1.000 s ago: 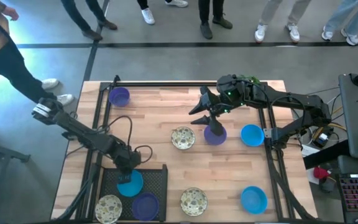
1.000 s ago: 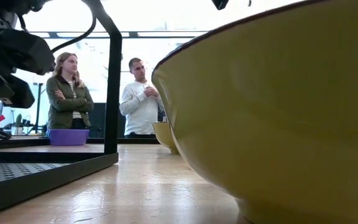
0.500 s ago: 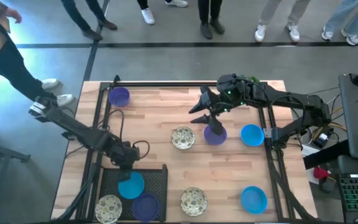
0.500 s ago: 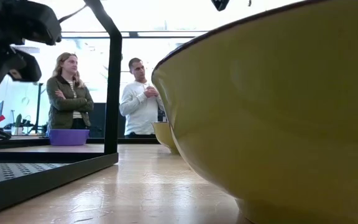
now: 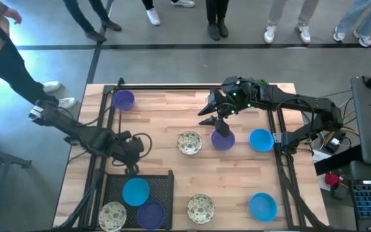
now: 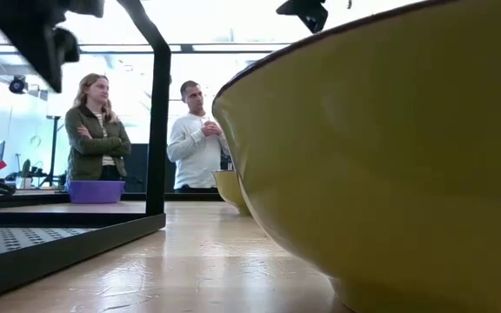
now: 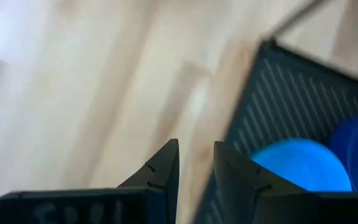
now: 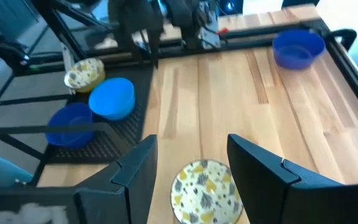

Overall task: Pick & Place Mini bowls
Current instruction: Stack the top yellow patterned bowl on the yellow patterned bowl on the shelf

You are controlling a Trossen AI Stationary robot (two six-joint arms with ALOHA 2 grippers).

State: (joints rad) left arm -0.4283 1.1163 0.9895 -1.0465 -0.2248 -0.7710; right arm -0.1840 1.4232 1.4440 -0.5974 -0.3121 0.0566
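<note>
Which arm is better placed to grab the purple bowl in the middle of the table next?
Right. The right gripper hangs open directly beside the purple bowl at the table's middle. The left gripper sits far off by the black tray, empty, its fingers only slightly apart.

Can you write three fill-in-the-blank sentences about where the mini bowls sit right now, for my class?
1. The black tray holds ____ mini bowls.
2. The mini bowl in the table's far left corner is ____ in colour.
3. The right gripper hangs over a purple bowl, and the next bowl toward the left arm is the ____ one.

Missing words: three; purple; speckled cream
</note>
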